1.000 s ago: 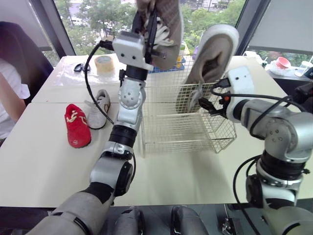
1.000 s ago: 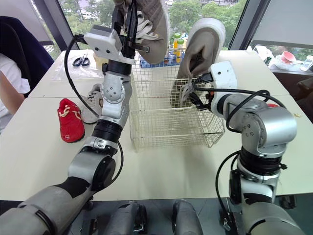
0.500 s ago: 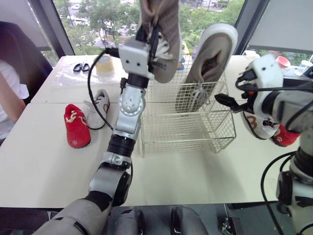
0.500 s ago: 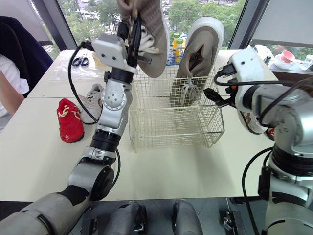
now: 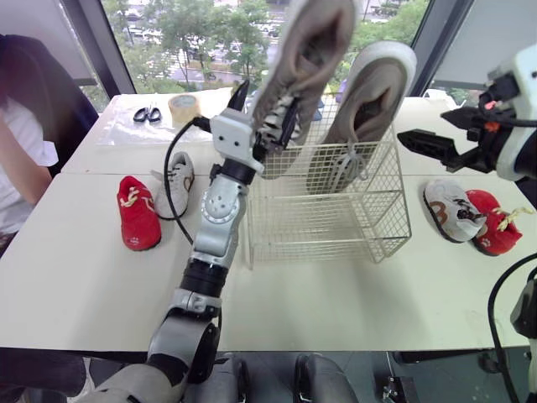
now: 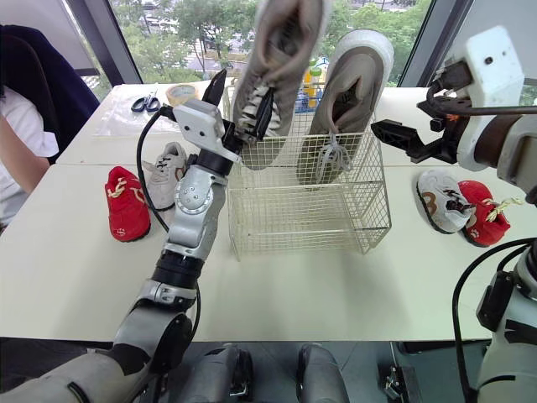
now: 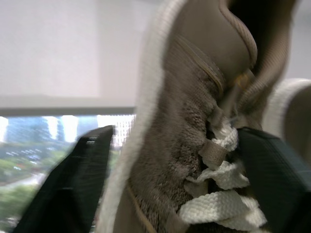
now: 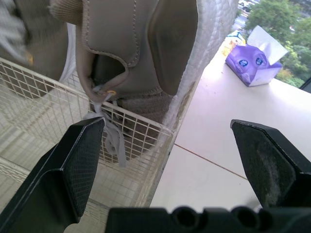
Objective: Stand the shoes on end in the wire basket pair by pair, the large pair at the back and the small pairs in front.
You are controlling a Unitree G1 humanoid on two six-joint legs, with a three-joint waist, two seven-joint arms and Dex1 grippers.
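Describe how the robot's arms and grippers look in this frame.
The left arm is a chain of rounded silver-grey joints with black collars, a white boxy wrist housing and a looping black cable. The right arm matches, with black cables at its own white housing. The left gripper and right gripper each have two broad black fingers.

left gripper [image 5: 264, 117] raised high, opening; right gripper [image 8: 167, 127] raised, spread wide

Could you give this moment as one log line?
left gripper: releasing tan shoe over basket | right gripper: open | second shoe: upright in basket
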